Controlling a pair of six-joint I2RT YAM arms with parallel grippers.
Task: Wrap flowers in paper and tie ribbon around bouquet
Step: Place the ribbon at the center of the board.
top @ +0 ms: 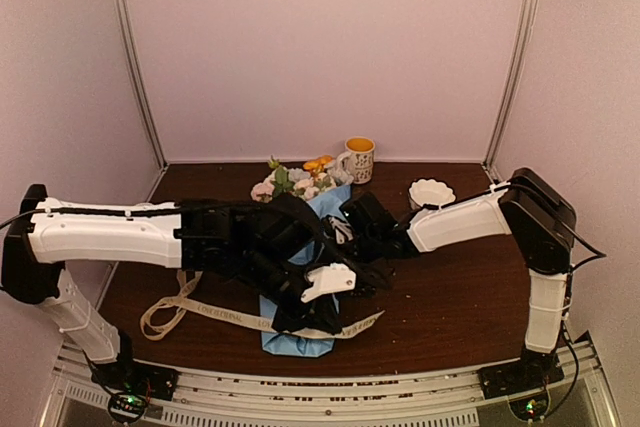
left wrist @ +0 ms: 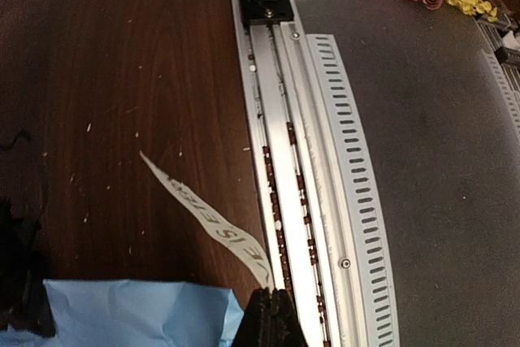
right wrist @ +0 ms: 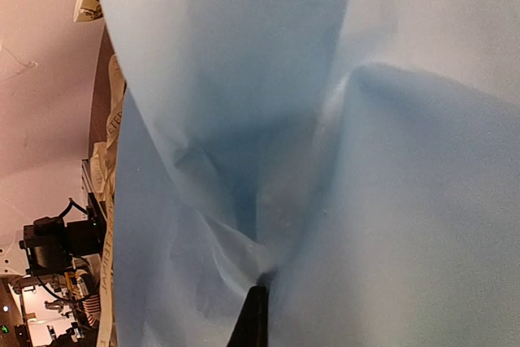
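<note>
The left gripper, two black fingers at the bottom edge of its wrist view, is pressed fully together and pinches the end of the narrow cream fabric ribbon, whose dark printed letters run up and left across the dark, speckled wood-grain table. The right gripper, a black tip at the bottom centre of its own view, is likewise closed tight, and the soft folds of the thin, matte light blue paper gather into it, so it appears to grip the sheet. In the overhead view that paper forms a long cone lying in the middle of the frame, its flat end towards the lower edge, and it holds the flowers, small white, pink and orange blooms with green leaves spilling from its upper end. The rest of the ribbon loops loosely at lower left, crossing the paper. Just right of the blooms stands a patterned ceramic mug with a yellow inside; further right sits a small white scalloped bowl. What either holds cannot be told.
</note>
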